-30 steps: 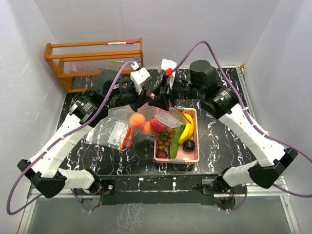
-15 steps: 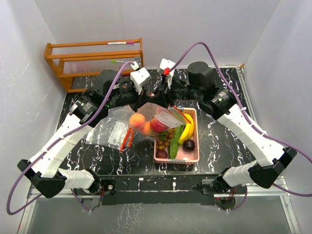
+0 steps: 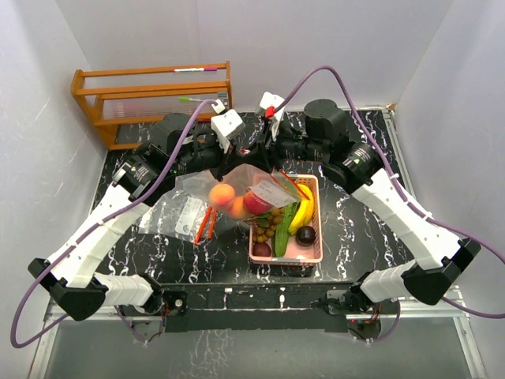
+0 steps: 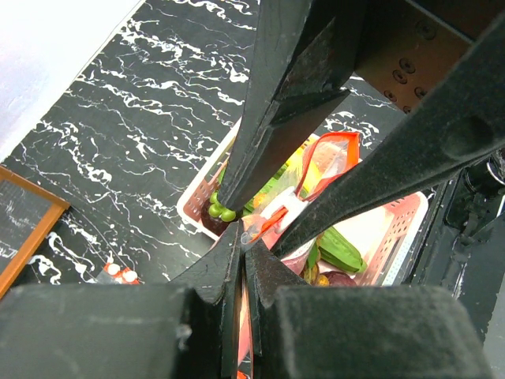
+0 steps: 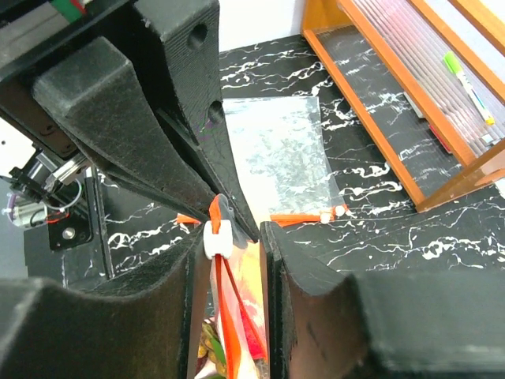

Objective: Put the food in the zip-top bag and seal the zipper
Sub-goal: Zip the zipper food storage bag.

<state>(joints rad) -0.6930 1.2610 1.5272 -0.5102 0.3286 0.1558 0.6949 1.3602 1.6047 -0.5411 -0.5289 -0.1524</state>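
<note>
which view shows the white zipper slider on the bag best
Right wrist: the white zipper slider sits close up on the orange zipper strip, between the right gripper fingers. Left wrist shows only a small white piece that may be it. In top external it is hidden where the two arms meet.

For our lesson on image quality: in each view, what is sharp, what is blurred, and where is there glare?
Top external: even light, all sharp, pale sheen on the zip-top bag. Left wrist: left fingers dark and blurred, pink basket clearer. Right wrist: right fingers blurred, wooden rack sharp.
</note>
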